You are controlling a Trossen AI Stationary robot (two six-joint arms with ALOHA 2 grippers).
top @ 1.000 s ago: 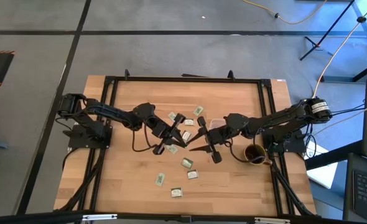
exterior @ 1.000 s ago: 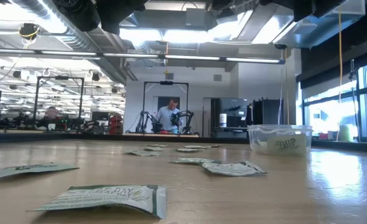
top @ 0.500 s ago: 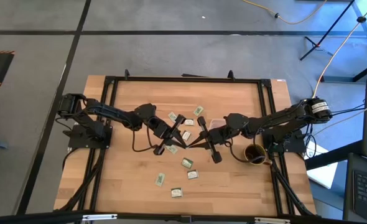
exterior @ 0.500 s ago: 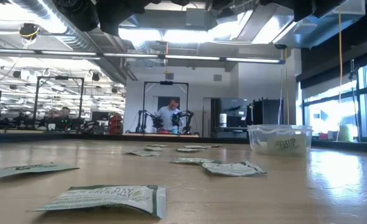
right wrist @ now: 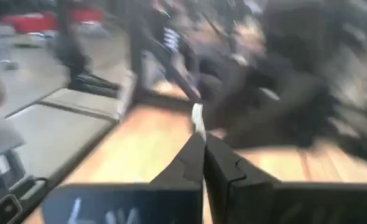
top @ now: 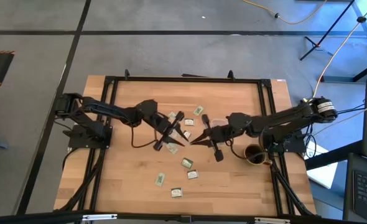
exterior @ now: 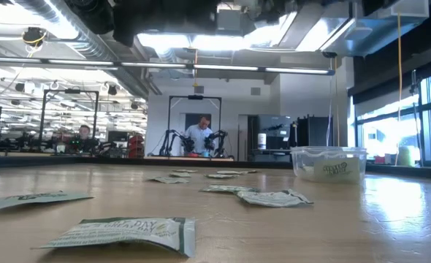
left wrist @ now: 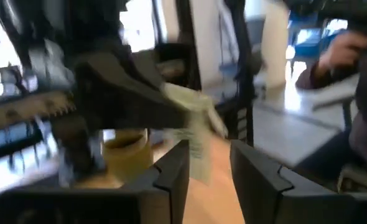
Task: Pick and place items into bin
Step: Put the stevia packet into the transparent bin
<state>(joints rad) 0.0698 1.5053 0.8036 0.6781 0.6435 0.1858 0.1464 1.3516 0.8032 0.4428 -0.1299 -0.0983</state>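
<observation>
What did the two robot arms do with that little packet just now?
A hand-over in mid-air. The right gripper closed its jaws on the packet, and the left gripper opened and let go, pulling back a little. The other packets, the tub and the mug stayed put.

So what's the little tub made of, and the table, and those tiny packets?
The tub looks like clear plastic: you can see through its walls. The table looks like pale wood with visible grain and a slight sheen. The packets look like thin printed paper or foil, lying flat; which one is unclear.
</observation>
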